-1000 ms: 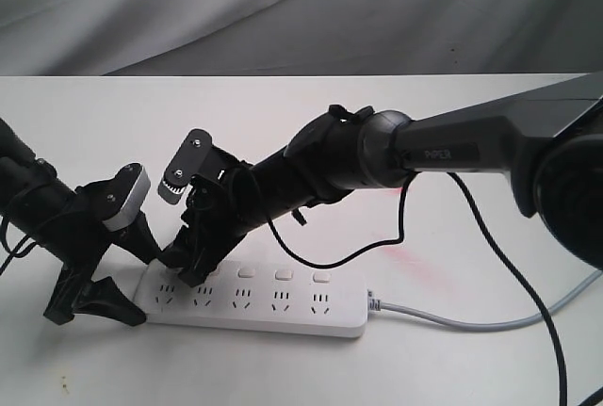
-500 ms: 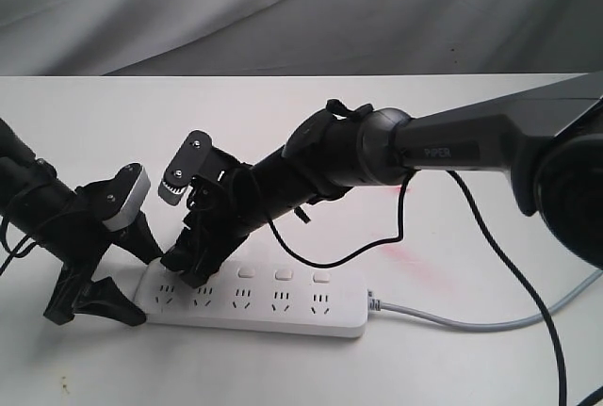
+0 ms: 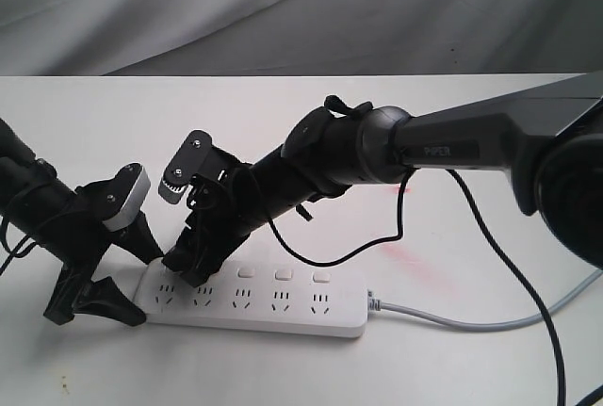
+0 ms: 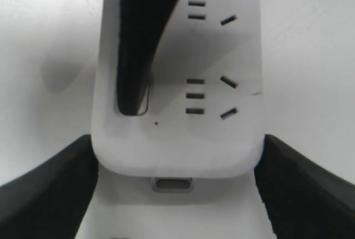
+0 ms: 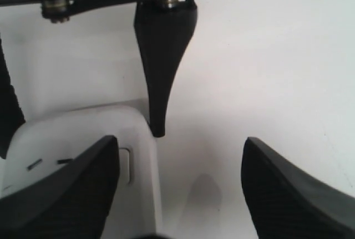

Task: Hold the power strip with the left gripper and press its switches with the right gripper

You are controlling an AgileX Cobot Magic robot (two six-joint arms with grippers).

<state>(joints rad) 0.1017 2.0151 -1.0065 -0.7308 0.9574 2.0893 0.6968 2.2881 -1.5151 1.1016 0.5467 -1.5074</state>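
The white power strip (image 3: 264, 304) lies along the table's front, its grey cord (image 3: 471, 317) running off to the right. My left gripper (image 3: 146, 290) straddles its left end; in the left wrist view both black fingers (image 4: 50, 194) press the sides of the power strip (image 4: 177, 139). My right gripper (image 3: 184, 269) is down on the leftmost part of the strip. Its jaws stand partly open (image 5: 178, 145). One finger (image 4: 138, 45) rests with its tip on the end switch (image 4: 145, 99). The other hangs over bare table beside the strip. Three more switches (image 3: 283, 275) show uncovered.
The right arm's loose black cable (image 3: 528, 274) loops over the table behind and to the right of the strip. A faint pink stain (image 3: 405, 257) marks the tabletop. Grey cloth (image 3: 301, 10) hangs behind the table's far edge.
The right gripper has barely moved. The left gripper and the strip have not moved.
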